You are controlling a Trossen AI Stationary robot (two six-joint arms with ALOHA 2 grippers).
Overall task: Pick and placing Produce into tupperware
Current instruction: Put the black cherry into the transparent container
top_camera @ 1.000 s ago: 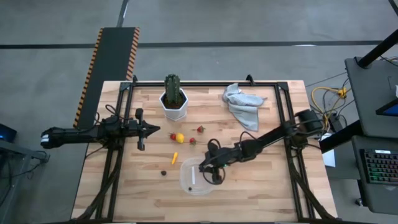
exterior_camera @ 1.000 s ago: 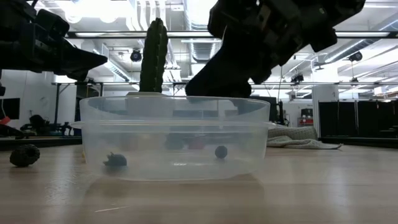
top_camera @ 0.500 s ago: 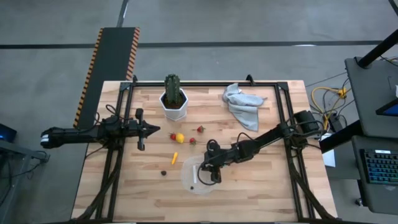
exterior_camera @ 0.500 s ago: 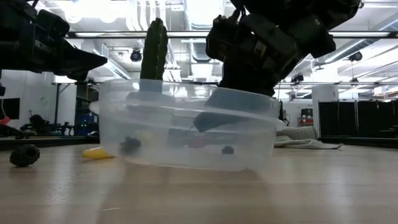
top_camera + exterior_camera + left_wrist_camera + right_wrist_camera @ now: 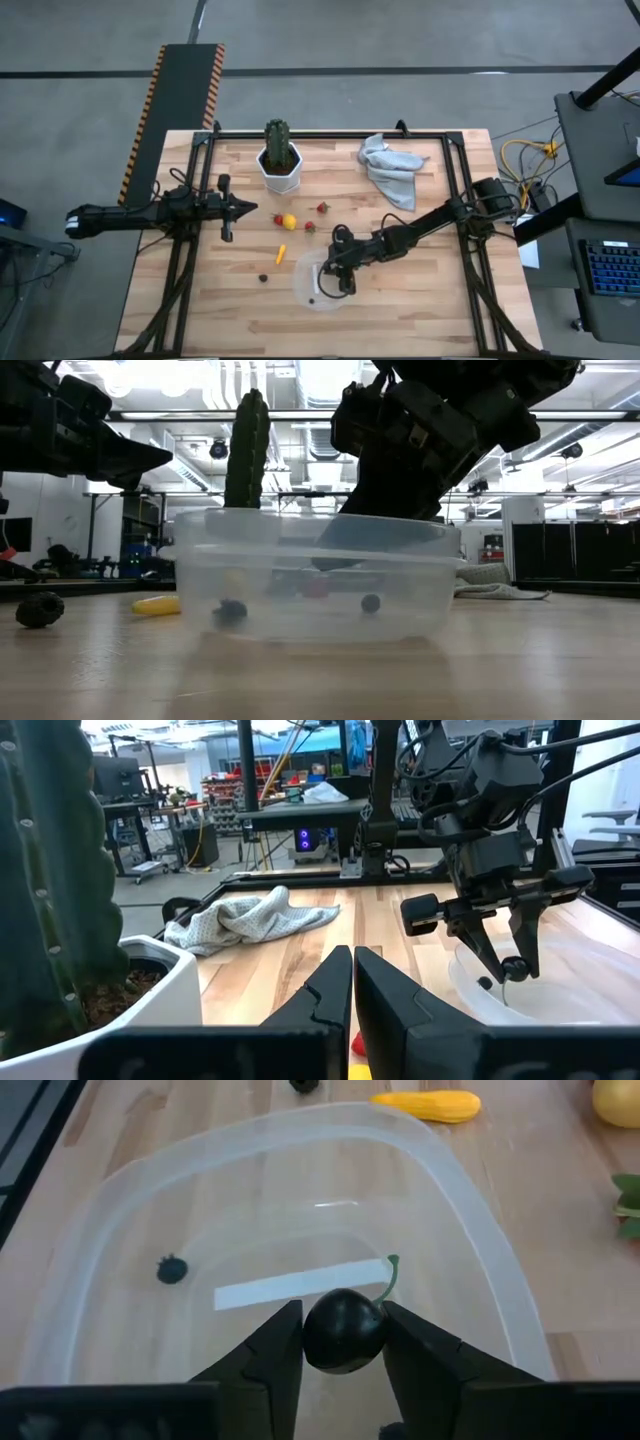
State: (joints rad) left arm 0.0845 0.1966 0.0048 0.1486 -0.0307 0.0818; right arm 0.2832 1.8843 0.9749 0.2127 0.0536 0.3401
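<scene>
The clear tupperware (image 5: 318, 285) sits on the wooden table near its front middle, with two small dark berries (image 5: 232, 610) (image 5: 371, 603) on its floor. My right gripper (image 5: 340, 1316) reaches down inside its rim, shut on a round dark berry (image 5: 344, 1330) with a green stem. More produce lies on the table: a lemon (image 5: 289, 221), red strawberries (image 5: 321, 208), an orange sliver (image 5: 281, 253) and a dark berry (image 5: 263, 278). My left gripper (image 5: 250, 207) hovers shut and level at the table's left. My right gripper pinches the round dark berry by its two opposite sides (image 5: 312, 1335) between its two fingers. The fingers slant down from the table's right side. The berry hangs inside the tupperware's rim (image 5: 470, 1190), clear of its floor, stem pointing away from the gripper.
A cactus in a white pot (image 5: 279, 160) stands at the back, left of the middle. A crumpled grey cloth (image 5: 392, 168) lies at the back right. Black frame rails (image 5: 458, 200) run along the table's sides.
My right gripper has sunk into the tupperware, tipping its fingers further down. The tupperware tilted up on one side and slid a little, then settled flat again; the loose berries inside shifted with it.
</scene>
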